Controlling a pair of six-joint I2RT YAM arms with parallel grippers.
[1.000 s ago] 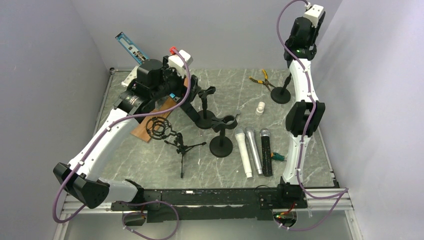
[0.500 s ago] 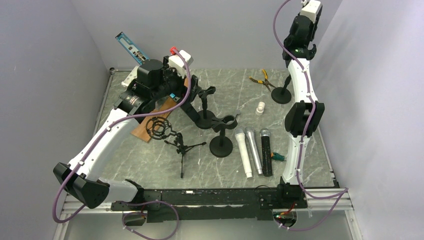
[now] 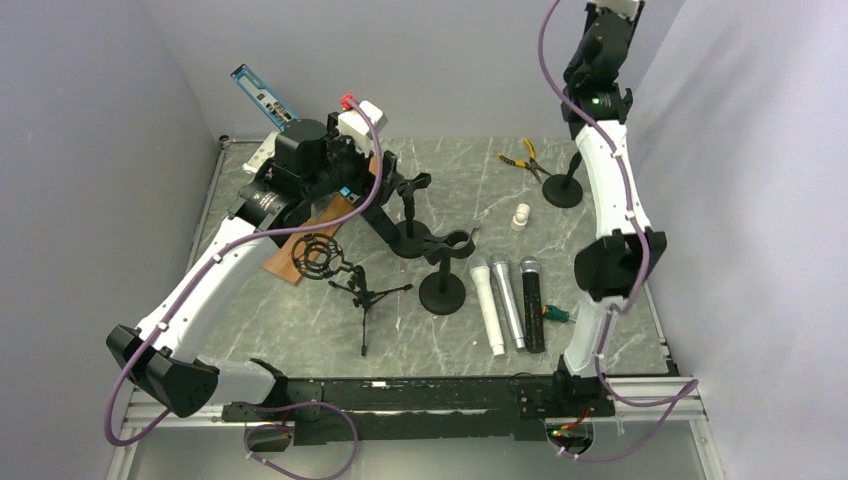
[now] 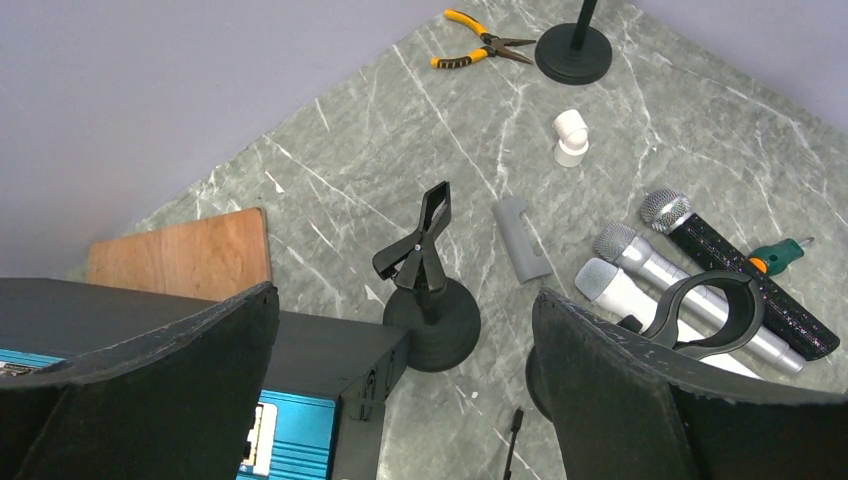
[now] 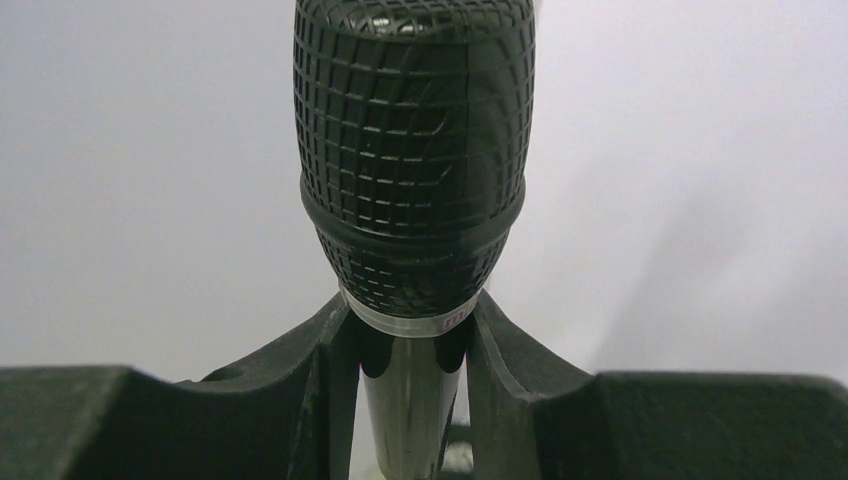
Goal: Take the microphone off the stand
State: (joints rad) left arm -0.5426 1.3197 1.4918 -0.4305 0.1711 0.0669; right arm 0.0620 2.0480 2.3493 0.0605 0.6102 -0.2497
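My right gripper (image 5: 410, 330) is shut on a black mesh-headed microphone (image 5: 412, 150), its fingers (image 5: 330, 350) clamped on the silver neck just below the head. In the top view this gripper (image 3: 608, 20) is raised high at the frame's upper edge, well above the black round-based stand (image 3: 562, 188) at the back right, whose pole stands bare. The microphone itself is hard to make out in the top view. That stand also shows in the left wrist view (image 4: 573, 55). My left gripper (image 4: 405, 400) is open and empty, hovering over the clip stands at centre left (image 3: 385, 190).
Three microphones (image 3: 507, 300) lie side by side right of centre, with a green screwdriver (image 3: 555, 313) beside them. Two black clip stands (image 3: 410, 235) (image 3: 443, 285), a shock mount on a small tripod (image 3: 320, 255), a wooden board (image 3: 285, 262), pliers (image 3: 522, 158) and a white fitting (image 3: 520, 216) are on the table.
My right arm has risen and stretched upward with the microphone in its grip, moving farther above the stand. The left arm has not moved.
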